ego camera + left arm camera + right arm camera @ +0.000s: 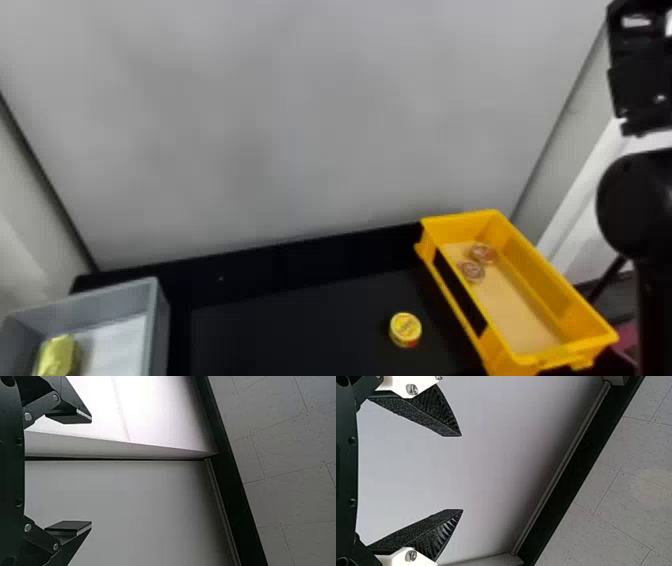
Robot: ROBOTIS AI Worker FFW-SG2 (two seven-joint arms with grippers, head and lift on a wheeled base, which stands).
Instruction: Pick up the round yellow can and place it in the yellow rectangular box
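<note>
Both wrist views show jaws spread empty; the head view, the yellow can (405, 328).

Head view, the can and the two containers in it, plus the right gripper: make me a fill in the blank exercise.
The tabletop under the round yellow can is coloured ____.
The yellow rectangular box contains ____ round items.
The bin at the robot's left is coloured ____.
The right gripper is empty and ____.

Missing words: black; two; gray; open.

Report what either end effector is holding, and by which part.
Nothing is held: the left end effector and right end effector are both open and empty.
</note>
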